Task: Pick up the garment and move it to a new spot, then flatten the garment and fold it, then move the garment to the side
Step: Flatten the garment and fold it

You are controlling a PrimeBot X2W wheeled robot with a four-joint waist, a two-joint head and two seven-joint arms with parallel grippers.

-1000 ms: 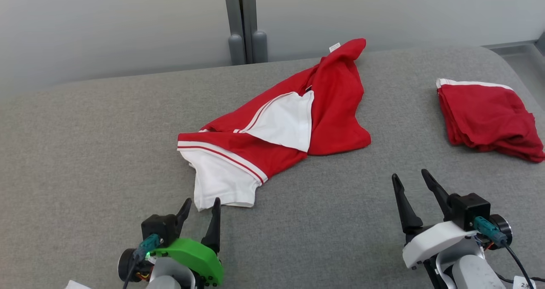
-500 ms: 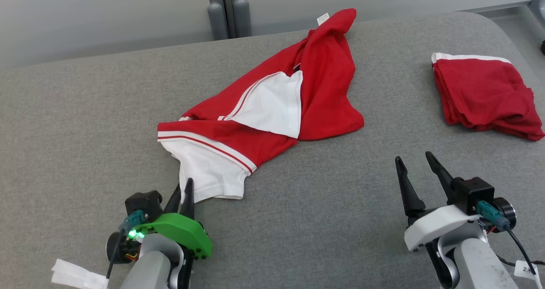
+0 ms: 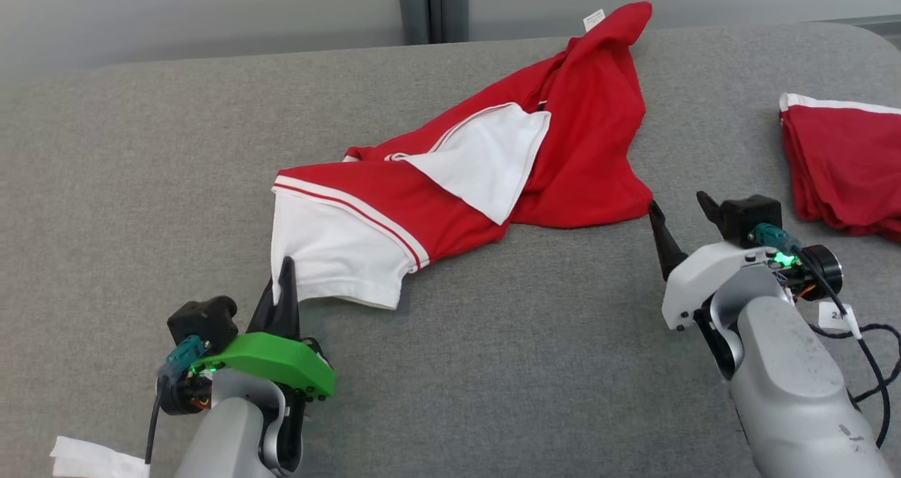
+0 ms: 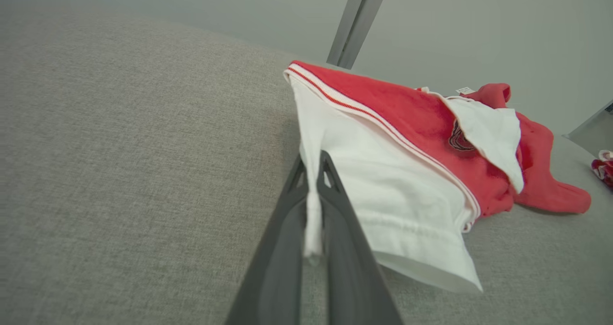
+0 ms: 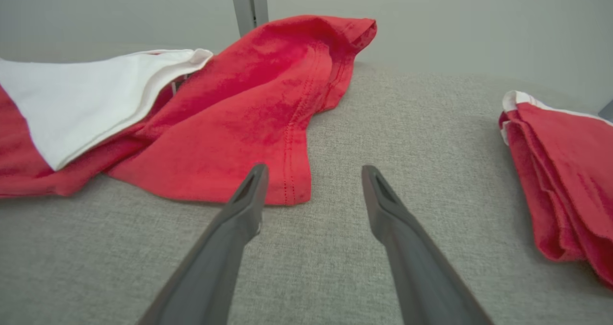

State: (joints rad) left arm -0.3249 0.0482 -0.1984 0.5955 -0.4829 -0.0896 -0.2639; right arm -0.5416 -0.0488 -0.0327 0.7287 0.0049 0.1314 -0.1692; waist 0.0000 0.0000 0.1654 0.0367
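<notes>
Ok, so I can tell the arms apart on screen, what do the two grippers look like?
Both have two long, dark, tapering fingers on silver-grey forearms. The left gripper has a green shell, the right gripper a white one. Each carries a black block with a teal connector and a black cable; a white tag hangs on the right cable.

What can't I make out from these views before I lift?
Head view: label on the garment's far tip, too small to read.
Head view: folded red garment, cut off by the right edge.
Left wrist view: emblem, partly covered by the white flap.
Left wrist view: how much white cloth the left pincer holds, hidden between its fingers.
</notes>
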